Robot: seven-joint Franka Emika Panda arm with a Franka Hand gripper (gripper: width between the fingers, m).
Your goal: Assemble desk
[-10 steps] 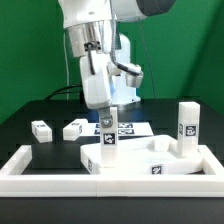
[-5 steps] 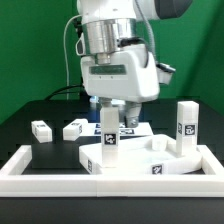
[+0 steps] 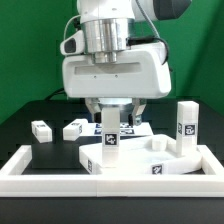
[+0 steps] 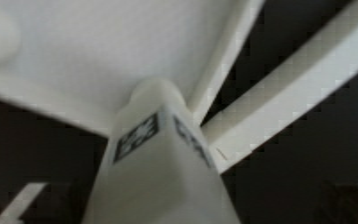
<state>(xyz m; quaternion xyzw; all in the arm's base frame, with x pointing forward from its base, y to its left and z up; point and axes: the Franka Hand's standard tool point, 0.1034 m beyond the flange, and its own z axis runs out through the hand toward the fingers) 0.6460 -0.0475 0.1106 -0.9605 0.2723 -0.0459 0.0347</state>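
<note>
The white desk tabletop (image 3: 140, 162) lies flat inside the low wall. One white leg (image 3: 108, 136) stands upright on it toward the exterior view's left, and a second leg (image 3: 186, 124) stands upright at its right end. My gripper (image 3: 111, 112) hangs straight over the first leg, open, with its fingers on either side of the leg's top and a gap showing. The wrist view looks down along that leg (image 4: 155, 150) onto the tabletop (image 4: 87, 50); my fingers do not show clearly there.
Two more legs (image 3: 41, 130) (image 3: 74, 128) lie on the black table at the exterior view's left. The marker board (image 3: 136, 128) lies behind the tabletop. A long low white wall (image 3: 30, 165) with turned-up ends runs around the front.
My hand has turned about the upright leg to face the camera squarely. Its fingers have spread and let go of the leg, which stays standing.
</note>
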